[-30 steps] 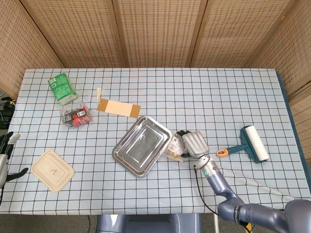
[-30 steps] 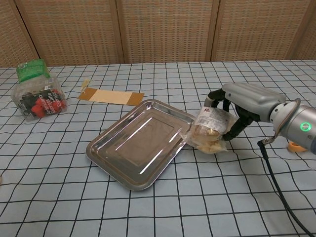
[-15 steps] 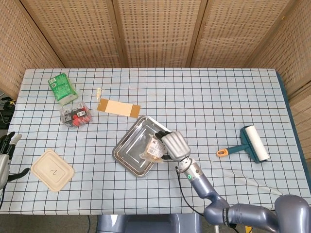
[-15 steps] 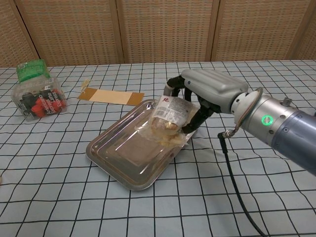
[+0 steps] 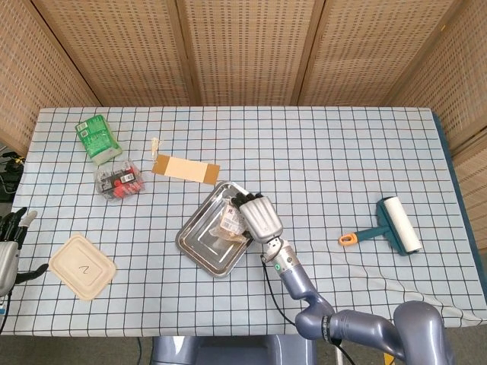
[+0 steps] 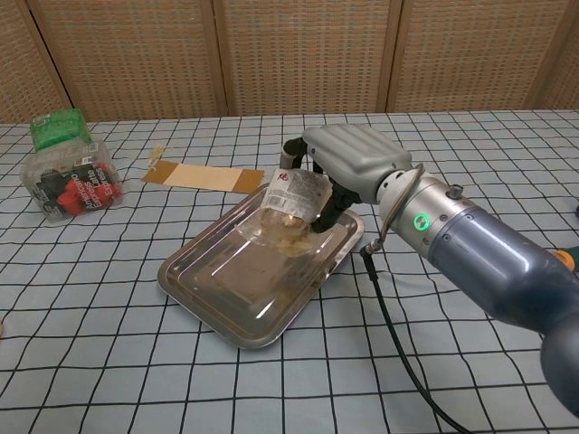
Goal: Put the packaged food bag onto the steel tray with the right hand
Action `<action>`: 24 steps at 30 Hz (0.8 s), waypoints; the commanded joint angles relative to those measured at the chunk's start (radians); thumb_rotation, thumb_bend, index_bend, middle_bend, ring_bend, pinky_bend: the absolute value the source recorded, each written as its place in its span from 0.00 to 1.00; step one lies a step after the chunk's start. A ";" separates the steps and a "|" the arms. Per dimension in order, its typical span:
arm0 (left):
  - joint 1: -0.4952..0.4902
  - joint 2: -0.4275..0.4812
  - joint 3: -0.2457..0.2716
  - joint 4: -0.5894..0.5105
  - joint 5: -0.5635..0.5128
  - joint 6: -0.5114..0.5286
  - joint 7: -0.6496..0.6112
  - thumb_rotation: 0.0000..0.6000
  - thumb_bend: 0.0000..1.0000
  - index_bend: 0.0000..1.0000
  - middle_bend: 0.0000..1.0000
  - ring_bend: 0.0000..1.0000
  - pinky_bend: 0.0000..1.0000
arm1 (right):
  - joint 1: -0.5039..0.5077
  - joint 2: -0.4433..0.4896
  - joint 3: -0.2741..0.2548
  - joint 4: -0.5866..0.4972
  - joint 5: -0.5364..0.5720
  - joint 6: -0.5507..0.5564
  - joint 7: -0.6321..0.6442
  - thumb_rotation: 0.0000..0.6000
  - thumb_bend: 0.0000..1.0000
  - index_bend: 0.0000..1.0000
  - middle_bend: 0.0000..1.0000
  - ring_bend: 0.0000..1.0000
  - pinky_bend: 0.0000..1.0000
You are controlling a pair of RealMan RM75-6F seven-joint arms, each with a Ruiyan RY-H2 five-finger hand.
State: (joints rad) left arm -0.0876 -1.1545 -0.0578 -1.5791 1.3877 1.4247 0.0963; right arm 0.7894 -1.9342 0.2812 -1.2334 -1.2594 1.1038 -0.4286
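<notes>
My right hand [image 5: 257,216] [image 6: 342,159] grips the clear packaged food bag [image 5: 229,222] [image 6: 288,211] by its top edge and holds it over the steel tray [image 5: 199,242] [image 6: 216,288]. The bag hangs tilted above the tray's right half; I cannot tell whether its lower end touches the tray floor. My left hand [image 5: 9,242] shows only at the far left edge of the head view, off the table, fingers apart and holding nothing.
A tan lid [image 5: 82,265] lies front left. A clear box of red items [image 5: 119,181] [image 6: 71,187] and a green packet [image 5: 97,138] [image 6: 60,127] sit back left. A brown card [image 5: 186,169] [image 6: 203,177] lies behind the tray. A lint roller [image 5: 392,226] rests at the right.
My right hand lifted the food bag from the table right of the tray and carried it left, so it now hangs over the tray. The left hand barely moved.
</notes>
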 commanded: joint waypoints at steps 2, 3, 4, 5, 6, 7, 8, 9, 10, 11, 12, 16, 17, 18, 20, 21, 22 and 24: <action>-0.004 -0.005 0.002 0.001 -0.007 -0.012 0.012 1.00 0.04 0.00 0.00 0.00 0.00 | -0.014 0.019 -0.007 -0.049 0.042 -0.012 -0.045 1.00 0.17 0.25 0.12 0.11 0.05; -0.006 -0.006 0.002 0.001 -0.008 -0.014 0.017 1.00 0.04 0.00 0.00 0.00 0.00 | -0.016 0.022 -0.008 -0.061 0.047 -0.012 -0.052 1.00 0.16 0.22 0.07 0.06 0.02; -0.007 -0.007 0.002 0.000 -0.009 -0.016 0.020 1.00 0.04 0.00 0.00 0.00 0.00 | -0.018 0.025 -0.009 -0.074 0.049 -0.008 -0.061 1.00 0.16 0.20 0.05 0.03 0.01; -0.007 -0.008 0.003 -0.001 -0.008 -0.016 0.022 1.00 0.04 0.00 0.00 0.00 0.00 | -0.019 0.028 -0.011 -0.083 0.046 -0.002 -0.068 1.00 0.16 0.19 0.04 0.01 0.00; -0.007 -0.008 0.003 -0.002 -0.007 -0.015 0.024 1.00 0.04 0.00 0.00 0.00 0.00 | -0.021 0.031 -0.013 -0.093 0.043 0.006 -0.074 1.00 0.16 0.18 0.03 0.01 0.00; -0.007 -0.008 0.004 -0.002 -0.007 -0.014 0.024 1.00 0.04 0.00 0.00 0.00 0.00 | -0.023 0.033 -0.014 -0.103 0.041 0.010 -0.076 1.00 0.16 0.18 0.03 0.01 0.00; -0.006 -0.008 0.004 -0.002 -0.007 -0.014 0.024 1.00 0.04 0.00 0.00 0.00 0.00 | -0.025 0.035 -0.015 -0.111 0.041 0.014 -0.077 1.00 0.15 0.18 0.02 0.00 0.00; -0.005 -0.006 0.004 -0.004 -0.007 -0.013 0.023 1.00 0.04 0.00 0.00 0.00 0.00 | -0.026 0.038 -0.016 -0.121 0.036 0.021 -0.082 1.00 0.15 0.18 0.02 0.00 0.00; -0.005 -0.005 0.003 -0.005 -0.007 -0.011 0.021 1.00 0.04 0.00 0.00 0.00 0.00 | -0.028 0.042 -0.018 -0.128 0.033 0.027 -0.087 1.00 0.15 0.18 0.02 0.00 0.00; -0.005 -0.004 0.003 -0.005 -0.007 -0.010 0.020 1.00 0.04 0.00 0.00 0.00 0.00 | -0.030 0.046 -0.019 -0.135 0.029 0.032 -0.091 1.00 0.15 0.18 0.02 0.00 0.00; -0.004 -0.003 0.003 -0.006 -0.007 -0.010 0.019 1.00 0.04 0.00 0.00 0.00 0.00 | -0.031 0.051 -0.021 -0.142 0.027 0.037 -0.095 1.00 0.15 0.18 0.02 0.00 0.00; -0.002 0.000 0.003 -0.005 -0.006 -0.007 0.011 1.00 0.04 0.00 0.00 0.00 0.00 | -0.047 0.084 -0.031 -0.170 0.004 0.070 -0.118 1.00 0.15 0.18 0.02 0.00 0.00; -0.002 0.001 0.003 -0.003 -0.009 -0.008 0.008 1.00 0.04 0.00 0.00 0.00 0.00 | -0.066 0.121 -0.041 -0.187 -0.020 0.107 -0.138 1.00 0.15 0.18 0.02 0.00 0.00; -0.001 0.002 0.003 -0.002 -0.010 -0.009 0.006 1.00 0.04 0.00 0.00 0.00 0.00 | -0.082 0.152 -0.052 -0.209 -0.036 0.128 -0.143 1.00 0.15 0.18 0.02 0.00 0.00; -0.001 0.003 0.003 -0.001 -0.011 -0.009 0.003 1.00 0.04 0.00 0.00 0.00 0.00 | -0.119 0.219 -0.073 -0.256 -0.061 0.166 -0.147 1.00 0.15 0.18 0.02 0.00 0.00; 0.000 0.003 0.002 -0.001 -0.012 -0.008 0.003 1.00 0.04 0.00 0.00 0.00 0.00 | -0.143 0.261 -0.089 -0.282 -0.077 0.188 -0.143 1.00 0.15 0.17 0.01 0.00 0.00; 0.000 0.003 0.002 -0.001 -0.011 -0.006 0.003 1.00 0.04 0.00 0.00 0.00 0.00 | -0.163 0.293 -0.102 -0.300 -0.087 0.204 -0.138 1.00 0.15 0.17 0.01 0.00 0.00; 0.002 0.002 0.002 -0.002 -0.009 -0.001 0.006 1.00 0.04 0.00 0.00 0.00 0.00 | -0.199 0.353 -0.129 -0.328 -0.111 0.231 -0.121 1.00 0.15 0.16 0.00 0.00 0.00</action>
State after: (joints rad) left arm -0.0862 -1.1521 -0.0558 -1.5808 1.3782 1.4234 0.1022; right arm 0.6530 -1.6702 0.1981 -1.5018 -1.3243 1.2785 -0.5600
